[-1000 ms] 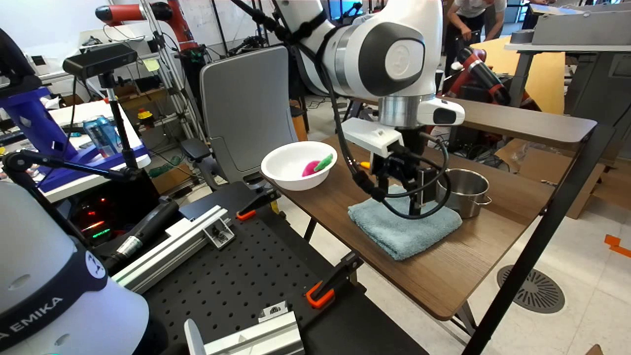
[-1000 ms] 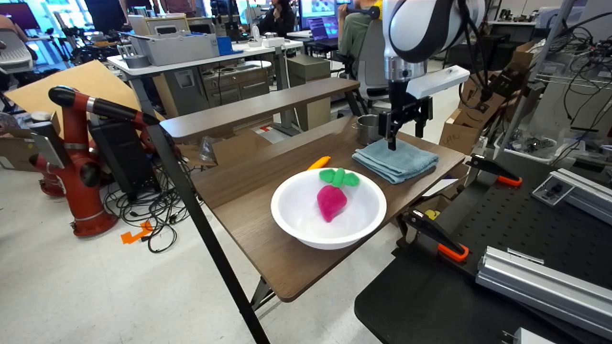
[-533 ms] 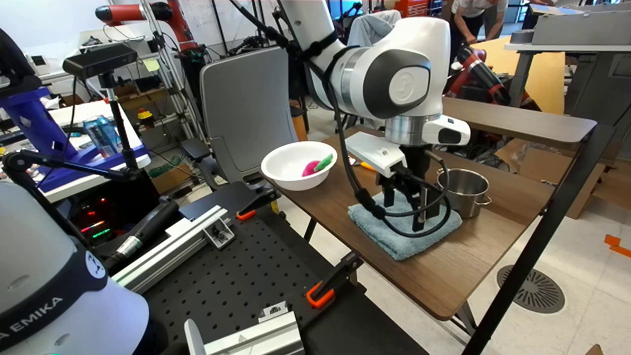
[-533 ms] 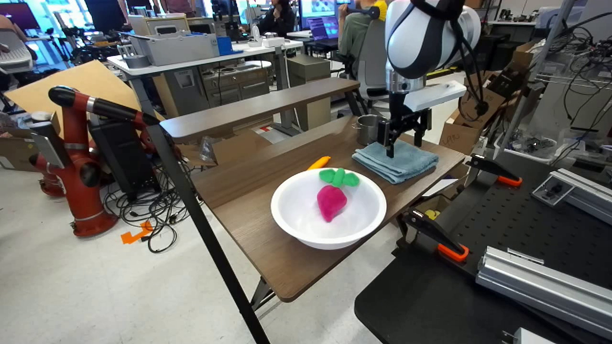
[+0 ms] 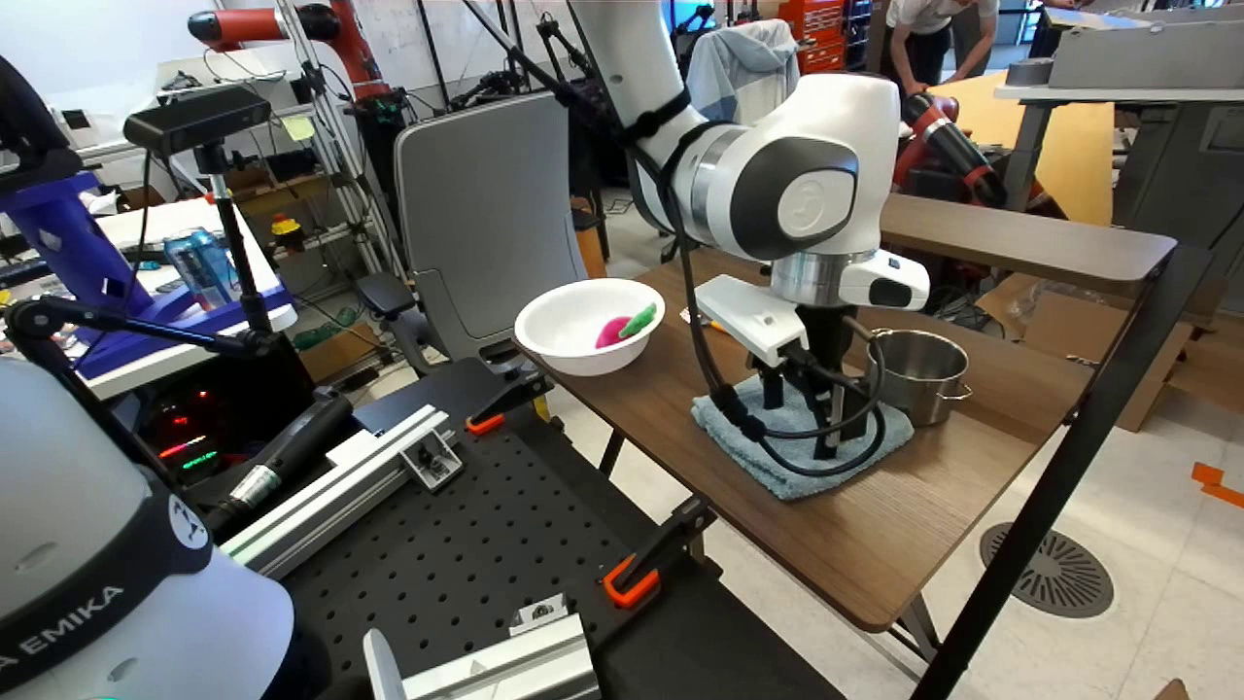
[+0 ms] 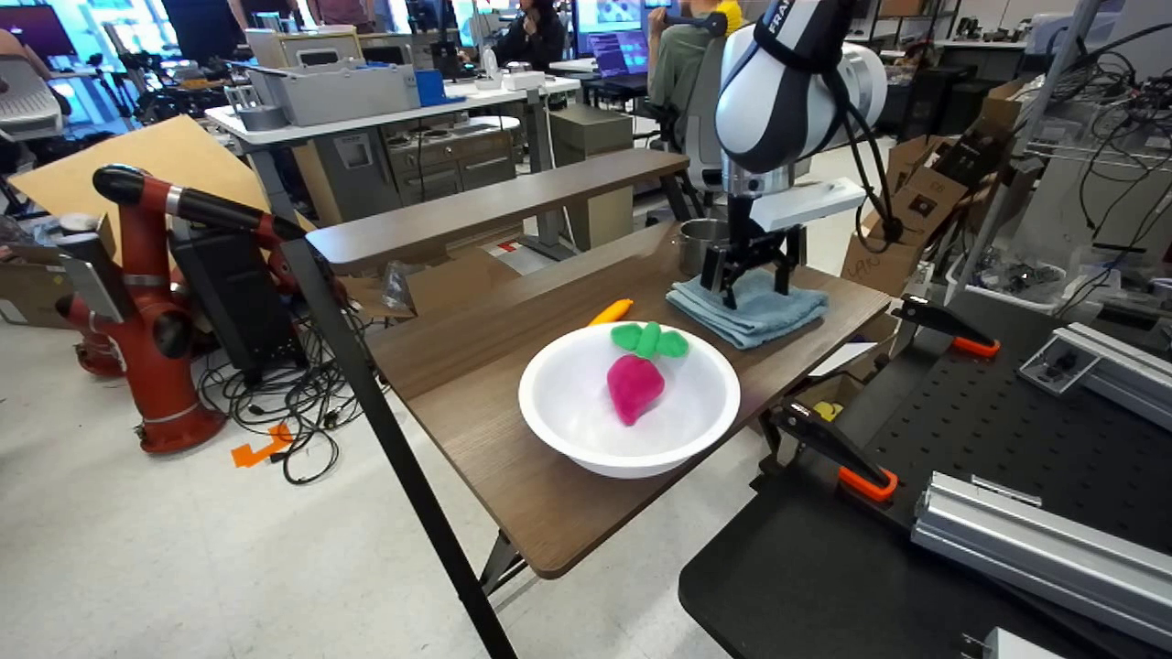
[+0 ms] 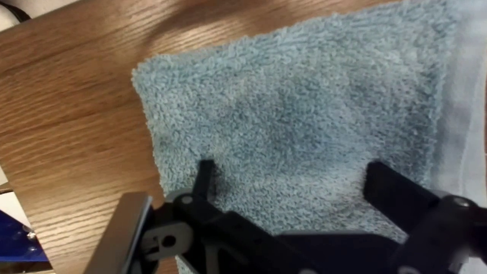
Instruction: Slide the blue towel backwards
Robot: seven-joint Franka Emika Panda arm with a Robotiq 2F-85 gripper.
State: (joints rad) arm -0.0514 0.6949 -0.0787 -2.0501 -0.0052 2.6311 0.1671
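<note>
The blue towel (image 5: 795, 413) lies folded flat on the brown table, left of a steel pot. It also shows in an exterior view (image 6: 778, 316), with the white bowl nearer that camera. My gripper (image 5: 800, 432) points down onto the towel, and its fingertips appear to touch the top. In an exterior view the gripper (image 6: 756, 299) stands over the middle of the cloth. In the wrist view the gripper's fingers (image 7: 289, 163) are wide apart, with the flat towel (image 7: 289, 121) spread beneath and between them. No fold is pinched.
The steel pot (image 5: 918, 374) stands right beside the towel's far edge. The white bowl (image 6: 568, 421) holds a pink and green toy (image 6: 634, 384). An orange object (image 6: 612, 312) lies behind the bowl. A raised shelf (image 5: 1020, 228) runs along the table's far side.
The gripper has come down from above onto the towel. The towel has slid a little away from the black bench, and the pot has shifted slightly the same way. The fingers stay apart.
</note>
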